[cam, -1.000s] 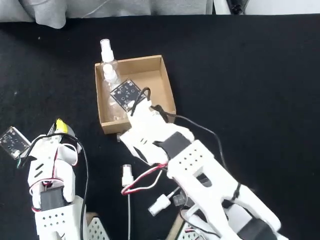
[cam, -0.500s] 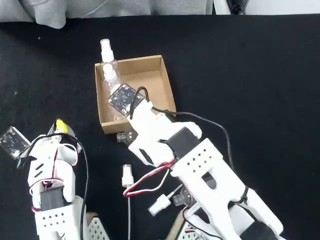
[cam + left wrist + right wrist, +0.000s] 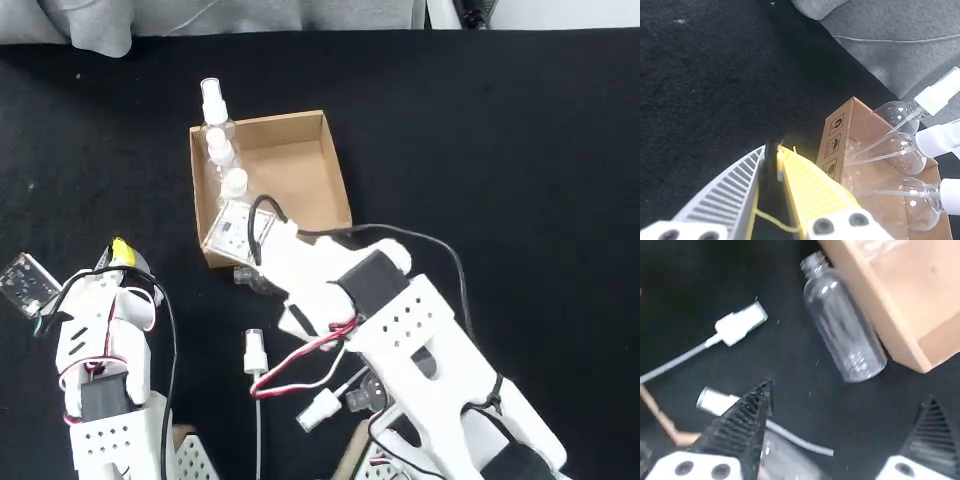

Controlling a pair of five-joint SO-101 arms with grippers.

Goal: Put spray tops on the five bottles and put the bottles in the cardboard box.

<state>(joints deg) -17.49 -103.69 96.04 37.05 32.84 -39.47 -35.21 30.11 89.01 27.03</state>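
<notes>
The cardboard box (image 3: 290,170) holds three clear bottles with white spray tops (image 3: 233,185) along its left wall, also seen in the left wrist view (image 3: 900,150). An uncapped bottle (image 3: 845,340) lies on the cloth against the box's near wall (image 3: 900,300). My right gripper (image 3: 850,391) hangs open near this bottle, its black fingers spread wide. Loose spray tops lie close by (image 3: 737,325), (image 3: 254,350), (image 3: 320,408). My left gripper (image 3: 772,150) is shut on nothing, low at the table's near left, pointing forward past the left side of the box.
Another clear bottle (image 3: 360,398) lies under the right arm (image 3: 400,330) near the front edge. Grey fabric (image 3: 90,20) lies at the table's far left edge. Black cloth stretches wide to the right of the box.
My right arm has pulled back out of the box toward its near wall, uncovering the third capped bottle. The left arm has kept still.
</notes>
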